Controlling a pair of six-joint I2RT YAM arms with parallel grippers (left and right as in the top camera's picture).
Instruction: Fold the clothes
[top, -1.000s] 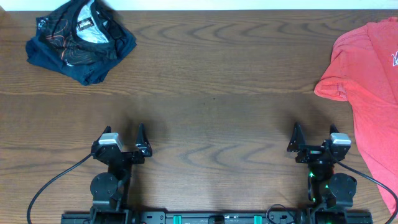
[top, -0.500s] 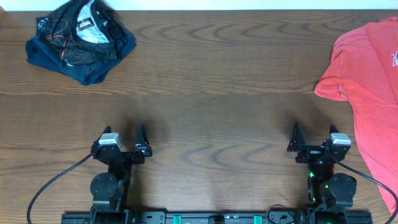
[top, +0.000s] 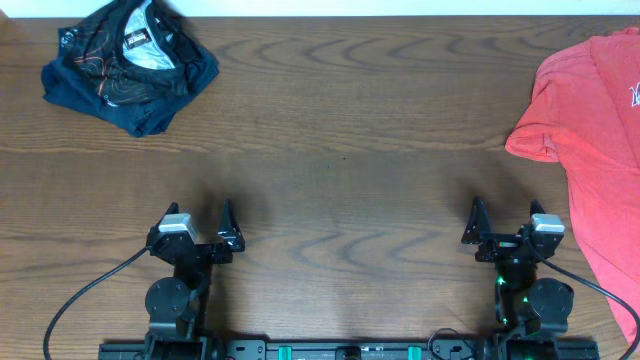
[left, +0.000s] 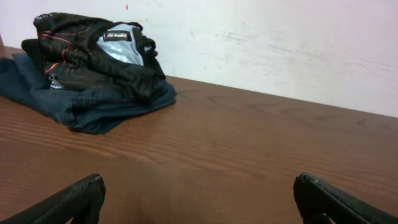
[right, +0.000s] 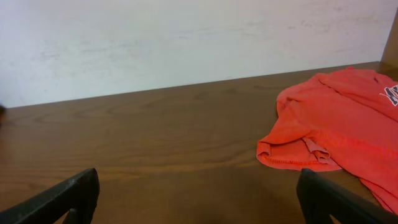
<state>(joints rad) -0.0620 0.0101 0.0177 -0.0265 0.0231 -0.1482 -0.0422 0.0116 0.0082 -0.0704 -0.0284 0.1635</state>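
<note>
Judging no fold made yet | coral T-shirt (top: 590, 140) lies rumpled at far right, partly out of frame | our left gripper (top: 198, 226) and right gripper (top: 507, 228) gape empty on the near side | all folding left.

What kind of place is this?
Likely a robot lab bench, not a home: left gripper and right gripper open over a wooden table by a plain white wall, with a red T-shirt laid out.

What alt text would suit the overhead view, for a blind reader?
A coral-red T-shirt lies spread at the right edge of a wooden table, partly cropped. A crumpled dark garment sits at the far left corner. The left gripper and right gripper stand open at the near edge, empty.
</note>
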